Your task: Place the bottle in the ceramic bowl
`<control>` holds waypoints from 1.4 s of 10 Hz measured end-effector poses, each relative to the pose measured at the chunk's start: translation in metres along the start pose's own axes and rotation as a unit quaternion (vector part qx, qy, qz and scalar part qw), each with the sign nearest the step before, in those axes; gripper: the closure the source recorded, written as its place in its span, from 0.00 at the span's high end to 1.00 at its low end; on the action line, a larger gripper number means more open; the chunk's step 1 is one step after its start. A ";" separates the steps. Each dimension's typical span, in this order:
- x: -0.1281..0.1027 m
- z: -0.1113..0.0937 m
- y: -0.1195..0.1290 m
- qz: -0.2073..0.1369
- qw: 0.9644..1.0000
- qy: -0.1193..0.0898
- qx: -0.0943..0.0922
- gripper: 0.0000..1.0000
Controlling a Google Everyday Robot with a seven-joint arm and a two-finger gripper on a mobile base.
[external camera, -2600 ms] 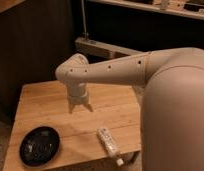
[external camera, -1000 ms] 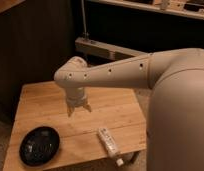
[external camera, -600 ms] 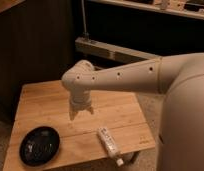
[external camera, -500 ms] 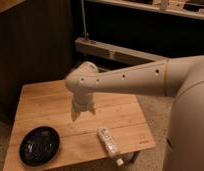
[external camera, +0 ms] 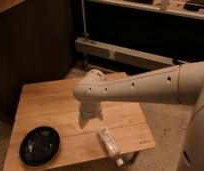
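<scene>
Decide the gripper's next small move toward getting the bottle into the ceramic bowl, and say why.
Probably lower the gripper and shift it toward the picture's right, over the bottle. The bottle lies flat on the wooden table near its front edge, not held; the gripper hangs beside it, above the table. The ceramic bowl sits at the front left.

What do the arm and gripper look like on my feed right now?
The arm is a thick, smooth, cream-white tube with a row of small dark holes along it and a rounded joint at its end. No loose cables show. The gripper, darker grey-brown and stubby, sits above the wooden table, near the bottle.
</scene>
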 end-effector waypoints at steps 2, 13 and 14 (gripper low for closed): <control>0.009 0.008 -0.007 0.007 1.000 0.009 0.006 0.65; 0.053 0.031 -0.051 0.043 0.999 -0.011 -0.020 0.65; 0.053 0.031 -0.050 0.043 0.999 -0.012 -0.020 0.65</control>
